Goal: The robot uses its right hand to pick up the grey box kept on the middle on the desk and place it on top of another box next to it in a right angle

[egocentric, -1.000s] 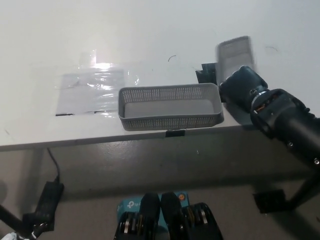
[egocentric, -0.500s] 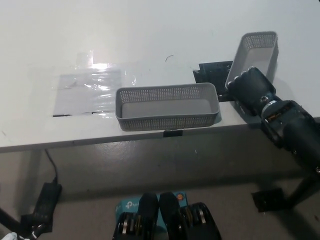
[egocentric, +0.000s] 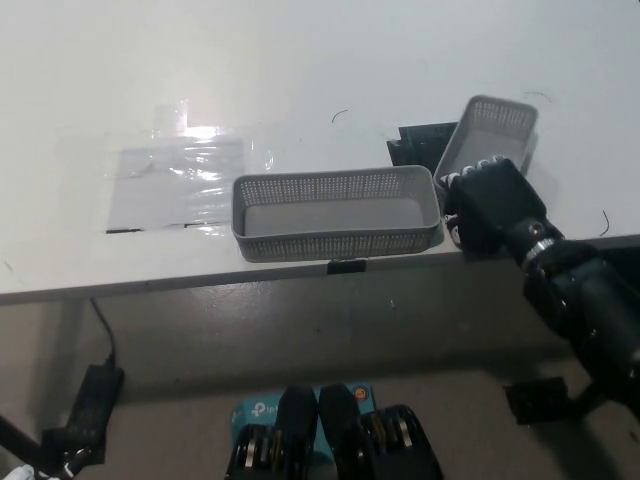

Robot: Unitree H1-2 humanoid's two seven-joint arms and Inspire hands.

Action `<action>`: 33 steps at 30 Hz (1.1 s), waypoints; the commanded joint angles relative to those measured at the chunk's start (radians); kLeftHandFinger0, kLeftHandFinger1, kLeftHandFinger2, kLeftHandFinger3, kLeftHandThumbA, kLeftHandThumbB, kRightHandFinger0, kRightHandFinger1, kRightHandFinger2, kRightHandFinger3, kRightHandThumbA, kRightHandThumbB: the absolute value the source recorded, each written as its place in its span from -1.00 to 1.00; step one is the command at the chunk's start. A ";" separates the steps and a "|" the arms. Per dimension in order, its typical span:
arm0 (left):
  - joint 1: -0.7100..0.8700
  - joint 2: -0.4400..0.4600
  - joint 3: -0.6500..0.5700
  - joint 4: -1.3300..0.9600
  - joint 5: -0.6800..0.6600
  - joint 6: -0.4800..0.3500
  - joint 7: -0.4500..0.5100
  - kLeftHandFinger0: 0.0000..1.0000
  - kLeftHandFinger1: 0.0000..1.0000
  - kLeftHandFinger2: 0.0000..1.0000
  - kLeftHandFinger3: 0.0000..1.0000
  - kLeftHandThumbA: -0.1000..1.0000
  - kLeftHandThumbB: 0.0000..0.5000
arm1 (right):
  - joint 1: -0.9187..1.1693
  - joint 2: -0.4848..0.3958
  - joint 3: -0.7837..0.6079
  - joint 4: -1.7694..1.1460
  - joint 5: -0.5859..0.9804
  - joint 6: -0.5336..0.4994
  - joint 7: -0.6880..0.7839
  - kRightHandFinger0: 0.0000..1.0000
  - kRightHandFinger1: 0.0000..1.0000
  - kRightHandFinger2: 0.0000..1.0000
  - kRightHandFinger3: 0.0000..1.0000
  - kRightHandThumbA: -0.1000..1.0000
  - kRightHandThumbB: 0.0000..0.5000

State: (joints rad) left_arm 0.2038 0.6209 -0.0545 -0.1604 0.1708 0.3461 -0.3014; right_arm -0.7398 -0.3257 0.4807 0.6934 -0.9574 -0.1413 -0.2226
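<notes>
The black right hand (egocentric: 492,205) is closed around the near end of a grey perforated plastic box (egocentric: 485,135), an open-topped mesh tray, holding it near the front right part of the white desk (egocentric: 300,60). The box looks tilted, with its far end pointing away toward the back of the desk, and I cannot tell whether its underside touches the desk or hangs just clear of it. A small black patch (egocentric: 420,140) on the desk shows just beside and partly under it.

The second grey perforated box (egocentric: 337,212), longer across, sits along the front edge of the desk near the middle, its long side parallel to that edge. The held box is just beside its right end but not over it, and the two are already roughly crosswise to each other.

By the look of things, the pick-up is done or nearly so, since the hand has the box in its grasp. What remains is the main part: lifting it clear, carrying it toward the middle of the front edge, lowering it across the rims of the other box at a right angle, and letting go.

A crinkled sheet of clear plastic (egocentric: 180,175) lies on the desk toward the left edge. The white left hand is not in view.
</notes>
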 commanded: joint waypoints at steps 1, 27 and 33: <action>0.013 0.036 0.027 -0.035 0.007 -0.003 -0.009 -0.85 -0.73 -0.87 -0.90 1.00 0.06 | 0.008 0.008 -0.130 -0.032 0.182 -0.177 -0.192 -1.00 -1.00 -0.76 -0.78 -1.00 0.08; 0.008 0.041 0.029 -0.035 -0.001 0.023 -0.032 -0.96 -0.60 -0.77 -0.92 1.00 0.13 | -0.107 -0.122 -0.098 -0.207 0.162 -0.305 0.019 -1.00 -1.00 -0.78 -1.00 -1.00 0.30; 0.000 0.044 0.023 -0.028 0.008 0.025 -0.037 -0.85 -0.58 -0.75 -0.90 1.00 0.13 | -0.111 -0.088 -0.057 -0.276 0.185 -0.329 0.093 -1.00 -1.00 -0.74 -1.00 -1.00 0.06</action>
State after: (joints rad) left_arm 0.2075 0.6278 -0.0434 -0.1730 0.1697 0.3519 -0.3200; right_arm -0.7910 -0.4160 0.4126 0.4831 -0.8173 -0.4108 -0.2003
